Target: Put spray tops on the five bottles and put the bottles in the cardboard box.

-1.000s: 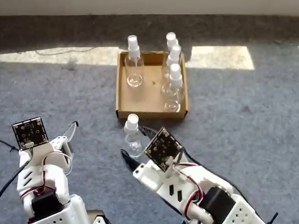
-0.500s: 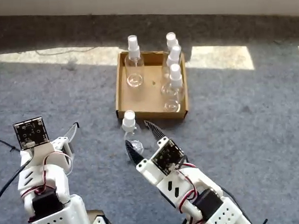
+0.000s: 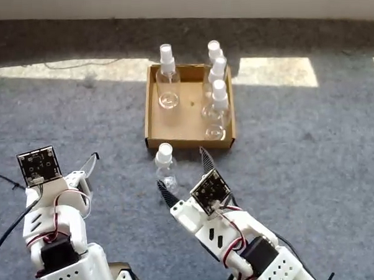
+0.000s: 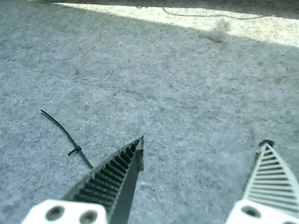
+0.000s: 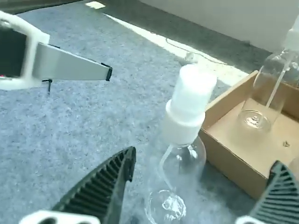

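We note a grey carpet (image 3: 311, 147) over the whole floor. A band of sunlight (image 3: 277, 73) crosses it just below a pale wall (image 3: 230, 1). A black cable tie (image 4: 74, 150) lies loose on the shaded pile. A tuft of lint (image 4: 218, 25) sits at the sunlit edge, with a thin cord (image 4: 196, 16) beside it.

The bottle (image 5: 180, 184) is clear, glossy plastic under a smooth, matt white top (image 5: 189, 105); the box (image 3: 149, 110) is dull brown cardboard; the floor (image 3: 80, 120) wears rough grey carpet; the right end effector (image 3: 182, 168) has ribbed black plastic fingers (image 5: 100, 184).
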Controlling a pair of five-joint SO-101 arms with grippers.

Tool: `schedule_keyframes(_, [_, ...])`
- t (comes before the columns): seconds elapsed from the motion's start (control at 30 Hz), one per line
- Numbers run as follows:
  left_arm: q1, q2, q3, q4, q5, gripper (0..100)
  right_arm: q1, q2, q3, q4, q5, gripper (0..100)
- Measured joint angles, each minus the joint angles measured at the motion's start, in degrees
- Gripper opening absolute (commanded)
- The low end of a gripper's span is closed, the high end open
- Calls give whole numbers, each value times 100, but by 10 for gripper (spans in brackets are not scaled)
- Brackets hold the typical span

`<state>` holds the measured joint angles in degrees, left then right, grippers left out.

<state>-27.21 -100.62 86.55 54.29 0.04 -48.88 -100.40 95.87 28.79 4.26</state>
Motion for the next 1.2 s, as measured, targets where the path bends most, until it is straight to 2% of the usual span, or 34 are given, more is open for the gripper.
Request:
schedule_keyframes(0.47, [149, 0, 0, 0, 0, 337, -237, 18, 0, 53, -53, 386])
schedule_keyframes(0.67, [255, 0, 0, 0, 0, 337, -255, 1073, -62, 176, -62, 386])
schedule_keyframes(0.77, [255, 0, 0, 0, 0, 337, -255, 1829, -255, -229, -176, 386])
schedule_keyframes(0.97, [255, 0, 0, 0, 0, 337, -273, 3095, -413, -1793, -220, 386])
schedule_keyframes(1.2, [255, 0, 0, 0, 0, 337, -273, 4062, -413, -2945, -220, 386])
